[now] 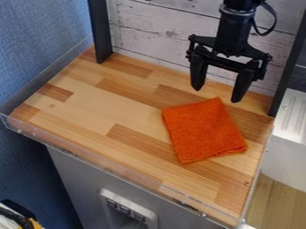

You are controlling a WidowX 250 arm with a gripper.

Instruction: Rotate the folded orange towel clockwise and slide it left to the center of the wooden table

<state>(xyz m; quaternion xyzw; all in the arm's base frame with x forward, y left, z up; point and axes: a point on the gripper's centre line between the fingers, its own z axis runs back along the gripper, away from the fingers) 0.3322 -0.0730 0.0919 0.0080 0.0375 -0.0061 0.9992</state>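
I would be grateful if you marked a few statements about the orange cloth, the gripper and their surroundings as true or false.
1. The folded orange cloth lies on the striped wooden work surface. True.
2. The black two-finger gripper is closed on the cloth. False: it hangs open near the cloth's far corner, with nothing held.
3. A pale panel of weathered planks stands behind the work surface. True.
4. The cloth drapes over the clear plastic rim at the front. False: it lies wholly on the wood, inside the rim.
5. The textured wall at the picture's left is blue. True.
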